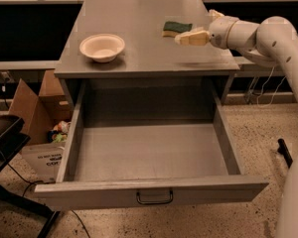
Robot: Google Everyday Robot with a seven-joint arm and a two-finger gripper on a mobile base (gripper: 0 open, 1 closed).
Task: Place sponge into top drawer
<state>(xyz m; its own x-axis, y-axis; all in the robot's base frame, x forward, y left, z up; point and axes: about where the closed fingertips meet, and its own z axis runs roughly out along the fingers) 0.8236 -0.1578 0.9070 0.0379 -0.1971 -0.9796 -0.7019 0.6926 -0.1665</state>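
Observation:
The sponge (177,28), dark green on top with a yellow layer below, lies on the grey cabinet top (139,24) toward the back right. My gripper (195,27) reaches in from the right, just to the right of the sponge and slightly above the surface. It is open, with one cream finger (191,37) pointing left beside the sponge's near edge. It holds nothing. The top drawer (149,155) is pulled far out below the cabinet top. Its inside is bare and its dark handle (154,198) is at the front centre.
A cream round bowl (102,46) sits on the left of the cabinet top. A cardboard box (37,113) with clutter stands on the floor to the left, beside a black stand (2,138). My white arm (283,48) fills the right side.

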